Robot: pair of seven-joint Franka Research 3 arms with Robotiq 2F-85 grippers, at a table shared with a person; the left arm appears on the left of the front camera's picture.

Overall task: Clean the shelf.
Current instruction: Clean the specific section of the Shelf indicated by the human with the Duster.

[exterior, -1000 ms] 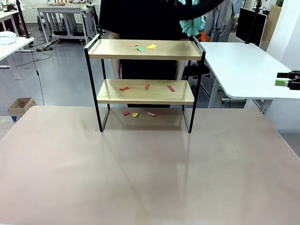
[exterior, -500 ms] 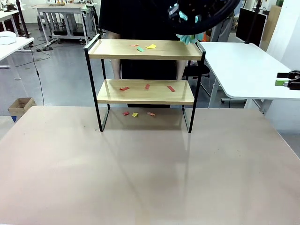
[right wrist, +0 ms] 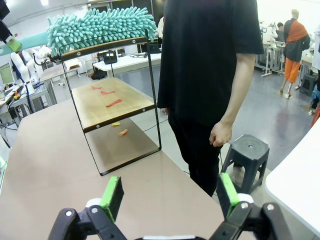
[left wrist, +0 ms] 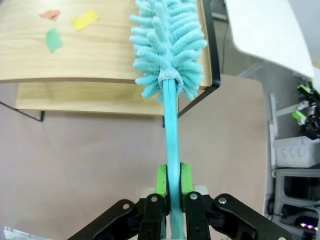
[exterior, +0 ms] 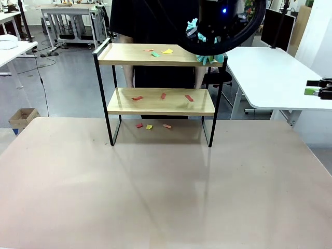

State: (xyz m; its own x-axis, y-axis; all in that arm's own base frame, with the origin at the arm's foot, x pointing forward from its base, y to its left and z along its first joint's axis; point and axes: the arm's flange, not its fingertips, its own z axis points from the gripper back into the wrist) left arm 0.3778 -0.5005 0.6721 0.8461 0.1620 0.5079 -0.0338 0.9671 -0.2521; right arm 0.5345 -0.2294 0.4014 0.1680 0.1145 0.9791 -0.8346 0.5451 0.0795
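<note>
The shelf (exterior: 161, 56) stands at the far side of the table, two wooden boards in a black frame. Coloured paper scraps (exterior: 161, 52) lie on its top board, red scraps (exterior: 163, 96) on the lower board, and more scraps (exterior: 150, 126) on the table under it. My left gripper (left wrist: 169, 185) is shut on the handle of a teal duster (left wrist: 167, 45). The fluffy duster head (exterior: 210, 58) rests over the right end of the top board, below my left arm's black wrist (exterior: 223, 23). My right gripper (right wrist: 170, 195) is open and holds nothing, off to the shelf's right.
A person in black (right wrist: 210, 60) stands behind the shelf, one hand hanging by a black stool (right wrist: 245, 150). A white side table (exterior: 270, 72) is to the right, where my right gripper (exterior: 317, 89) hovers. The near tabletop (exterior: 155, 192) is bare.
My left arm has come down from the top edge with the duster, bringing its head onto the right end of the top board. The right gripper has not moved.
</note>
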